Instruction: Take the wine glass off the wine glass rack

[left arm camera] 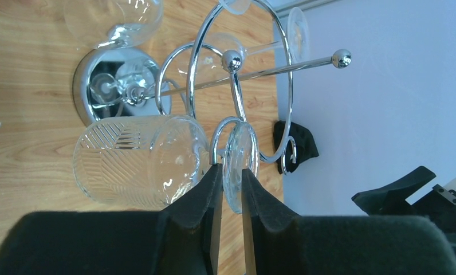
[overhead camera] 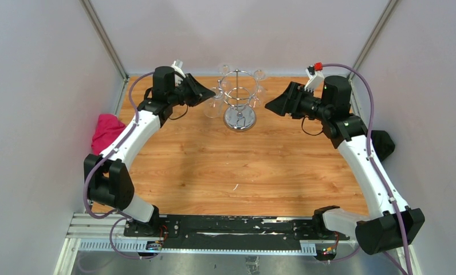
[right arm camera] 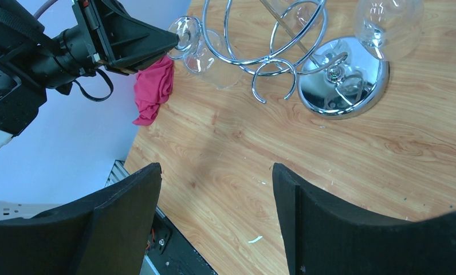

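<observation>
Foam-padded left gripper (left arm camera: pixel 232 179) pinches the foot of the wine glass (left arm camera: pixel 137 160), hung on the wine glass rack (left arm camera: pixel 231 60) just ahead; right gripper (right arm camera: pixel 215 175) gapes wide, empty

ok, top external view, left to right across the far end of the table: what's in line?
Pink cloth → left gripper, shut on the foot of a wine glass → wine glass rack → right gripper, open → black object at the table's right edge.
</observation>
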